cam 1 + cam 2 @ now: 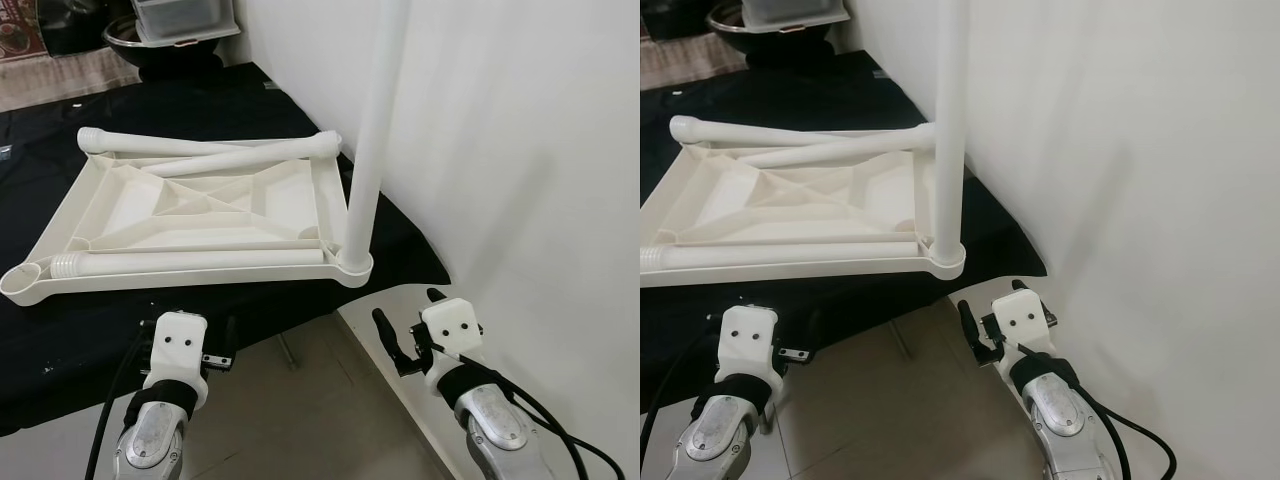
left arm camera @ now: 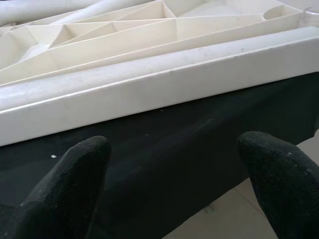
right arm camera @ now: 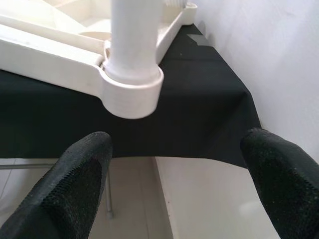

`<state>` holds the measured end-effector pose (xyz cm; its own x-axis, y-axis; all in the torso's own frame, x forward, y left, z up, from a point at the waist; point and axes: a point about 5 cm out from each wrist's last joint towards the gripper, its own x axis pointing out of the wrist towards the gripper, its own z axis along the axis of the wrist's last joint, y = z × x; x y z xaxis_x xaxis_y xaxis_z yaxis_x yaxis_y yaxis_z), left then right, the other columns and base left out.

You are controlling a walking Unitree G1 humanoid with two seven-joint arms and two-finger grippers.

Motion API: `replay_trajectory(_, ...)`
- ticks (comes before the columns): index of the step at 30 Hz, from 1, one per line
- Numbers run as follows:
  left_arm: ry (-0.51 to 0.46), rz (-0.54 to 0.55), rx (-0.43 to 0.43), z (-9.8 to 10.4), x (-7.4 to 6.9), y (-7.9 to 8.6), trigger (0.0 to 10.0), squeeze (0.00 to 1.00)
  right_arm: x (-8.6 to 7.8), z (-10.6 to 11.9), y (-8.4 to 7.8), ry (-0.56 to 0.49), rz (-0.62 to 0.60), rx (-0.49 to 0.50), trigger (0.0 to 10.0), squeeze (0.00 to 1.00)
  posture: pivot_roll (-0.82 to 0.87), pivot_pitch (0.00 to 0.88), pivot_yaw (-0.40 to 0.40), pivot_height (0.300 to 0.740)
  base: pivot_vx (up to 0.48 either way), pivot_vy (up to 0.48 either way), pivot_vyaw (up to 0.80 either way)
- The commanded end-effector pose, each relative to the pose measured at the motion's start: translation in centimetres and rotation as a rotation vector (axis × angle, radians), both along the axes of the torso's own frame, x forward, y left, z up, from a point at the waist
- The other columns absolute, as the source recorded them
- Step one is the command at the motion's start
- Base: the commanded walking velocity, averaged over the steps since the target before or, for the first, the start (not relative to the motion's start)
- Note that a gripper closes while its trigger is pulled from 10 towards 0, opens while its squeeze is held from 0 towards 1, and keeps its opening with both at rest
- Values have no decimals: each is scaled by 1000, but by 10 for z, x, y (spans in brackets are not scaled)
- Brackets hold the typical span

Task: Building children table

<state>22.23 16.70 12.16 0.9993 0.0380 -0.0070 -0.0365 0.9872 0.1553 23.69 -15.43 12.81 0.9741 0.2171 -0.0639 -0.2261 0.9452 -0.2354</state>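
Observation:
A white plastic children's tabletop (image 1: 200, 205) lies upside down on a black-covered surface (image 1: 60, 330), ribs up. One white leg (image 1: 370, 130) stands upright in its near right corner socket (image 3: 132, 92). Three loose legs lie on the tabletop: one along the near rim (image 1: 190, 262) and two crossing at the far side (image 1: 210, 150). My left gripper (image 2: 174, 184) is open, low in front of the tabletop's near rim (image 2: 159, 82). My right gripper (image 3: 174, 184) is open just below and in front of the socket, holding nothing.
A white wall (image 1: 520, 150) runs close along the right. The black cover's edge hangs over a pale tiled floor (image 1: 300, 410). At the far left stand a dark bowl (image 1: 135, 40) and a clear plastic box (image 1: 185, 18).

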Motion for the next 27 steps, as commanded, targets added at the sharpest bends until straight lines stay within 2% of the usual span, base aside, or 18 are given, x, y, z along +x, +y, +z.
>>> replay_trajectory(1, 2, -1, 19, 1, -2, 1, 10000, 0, -2, 0, -1, 10, -1, 10, 10000, 0, -54, 186, -22, 740, 0, 0, 0)
replay_trajectory(27, 8, 1, 15, 0, -1, 2, 10000, 0, -2, -1, 1, 16, 5, 21, 10000, 0, -53, 181, -19, 740, 0, 0, 0)
